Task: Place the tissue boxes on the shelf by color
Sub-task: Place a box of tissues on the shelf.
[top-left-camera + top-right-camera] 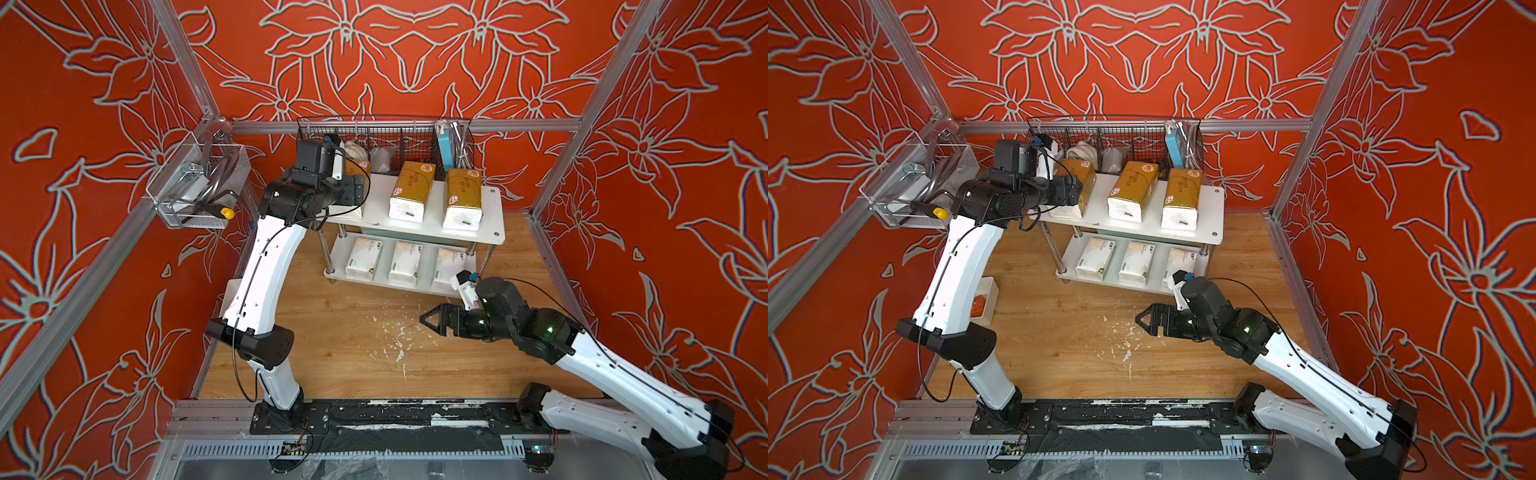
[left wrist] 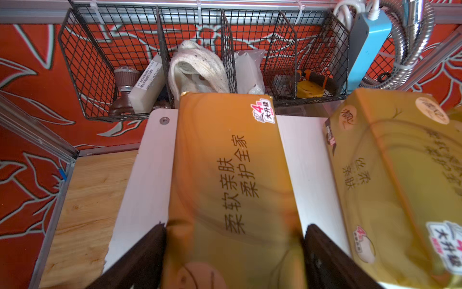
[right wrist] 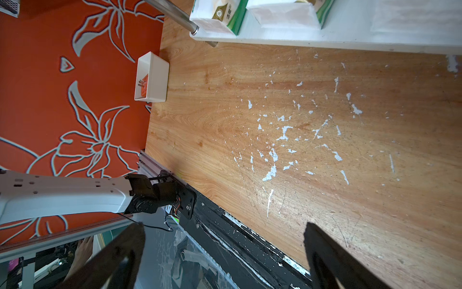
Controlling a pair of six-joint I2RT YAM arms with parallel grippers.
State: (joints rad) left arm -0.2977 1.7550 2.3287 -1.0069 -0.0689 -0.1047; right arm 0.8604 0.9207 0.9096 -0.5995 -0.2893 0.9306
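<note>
One gold pack (image 2: 225, 155), likely light, soft and slick, is squeezed across its width by the left claw (image 2: 235, 225); the right claw (image 3: 224, 225) gapes empty.

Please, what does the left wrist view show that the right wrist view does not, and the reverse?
Only the left wrist view: the left gripper closed on a gold tissue pack over the shelf's top tier, a second gold pack, and the black wire basket.
Only the right wrist view: the open, empty right gripper, white tissue packs on the lower tier, and a white open-topped bin with an orange item in it.
Both: the wooden table and the red flowered wall.
</note>
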